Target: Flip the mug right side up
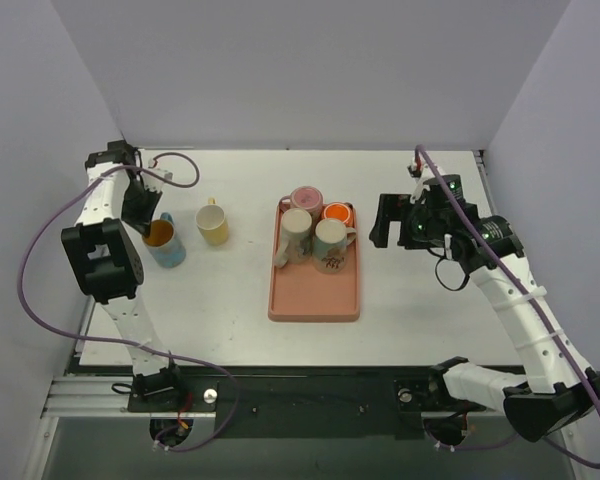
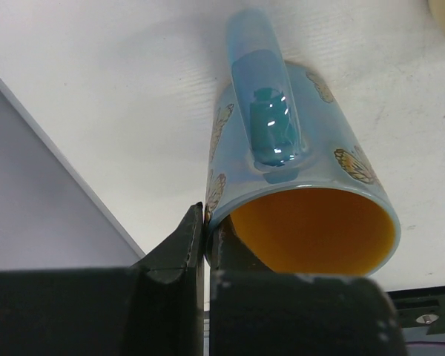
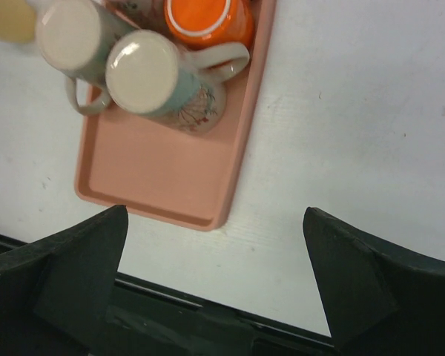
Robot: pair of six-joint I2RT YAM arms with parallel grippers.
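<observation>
A blue mug (image 1: 167, 243) with butterfly prints and an orange inside is at the table's left. It stands upright, with its mouth facing up. In the left wrist view the mug (image 2: 304, 141) shows its handle on top and its mouth toward the camera. My left gripper (image 1: 145, 216) is shut on the mug's rim (image 2: 206, 221), one finger inside and one outside. My right gripper (image 1: 384, 222) is open and empty, above bare table just right of the tray (image 3: 215, 215).
A yellow mug (image 1: 213, 224) stands right of the blue one. A pink tray (image 1: 314, 296) in the middle holds several mugs at its far end, also in the right wrist view (image 3: 143, 73). The tray's near part (image 3: 156, 170) is bare.
</observation>
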